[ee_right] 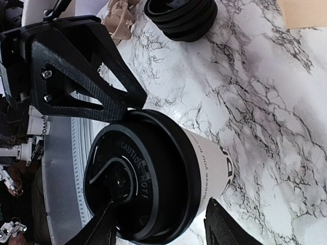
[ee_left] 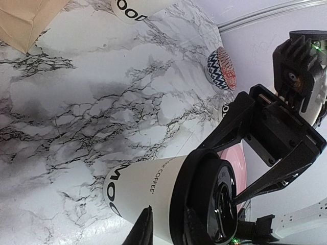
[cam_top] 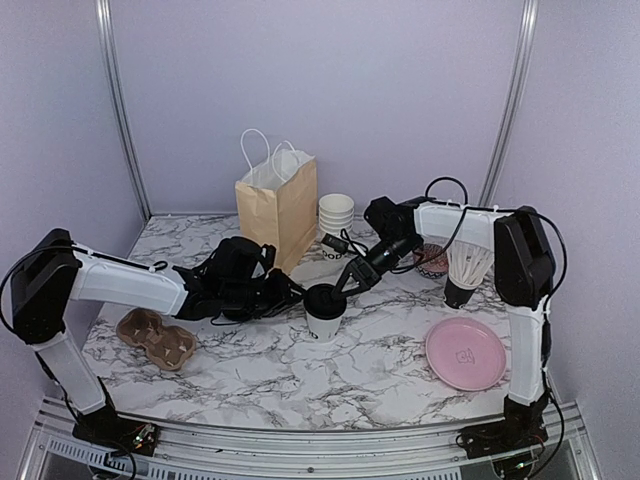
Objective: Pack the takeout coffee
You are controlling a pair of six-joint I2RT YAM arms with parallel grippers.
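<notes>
Right gripper (cam_top: 346,284), 1 o'clock: jaws wide astride lid (ee_right: 138,178). Left gripper (cam_top: 293,297), 9 o'clock: grip unclear. Opposing pushes could tip cup (cam_top: 323,323).

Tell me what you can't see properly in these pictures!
Paper bag: its inside, top view, hidden by its own walls.
Takeout coffee: lettering too small in top view, cut off by the cup's curve in wrist views.
Left gripper: only fingertips show at the left wrist view's bottom edge.
Patterned bowl: partly behind the right arm, top view.
</notes>
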